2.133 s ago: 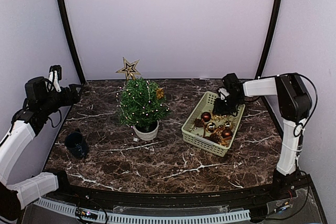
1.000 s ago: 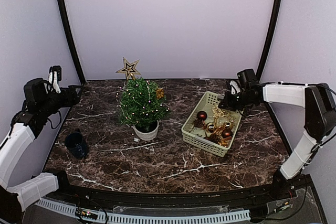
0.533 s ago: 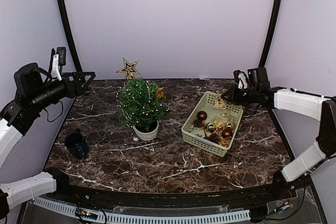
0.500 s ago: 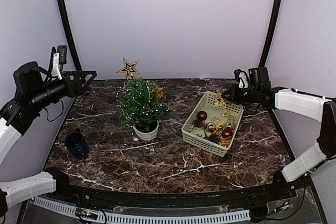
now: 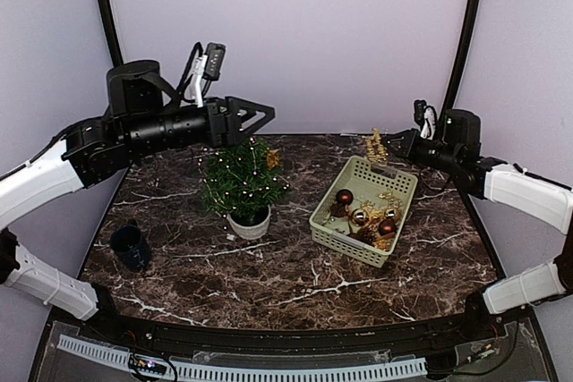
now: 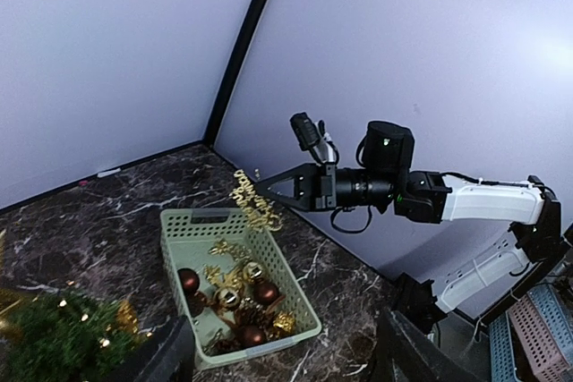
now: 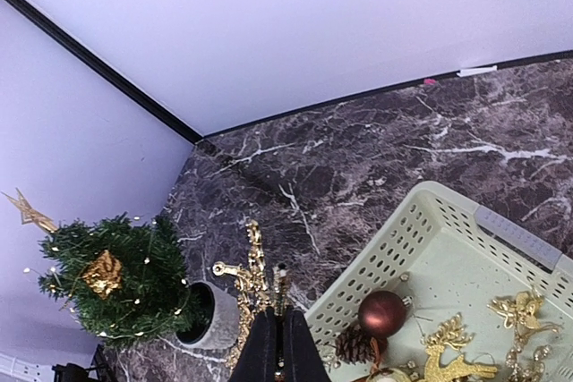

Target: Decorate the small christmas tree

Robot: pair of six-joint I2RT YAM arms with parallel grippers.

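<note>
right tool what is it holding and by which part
The right tool is shut on a gold glitter ornament, pinched by one end, the rest jutting out ahead. The left tool is open, holding nothing.

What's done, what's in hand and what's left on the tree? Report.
Done: the small christmas tree already carries a gold star on top and one gold ornament. In hand: the right gripper holds a gold glitter piece above the far end of the basket; the left gripper hangs open and empty over the tree. Left: hang that piece, then the red and gold baubles lying in the basket.
</note>
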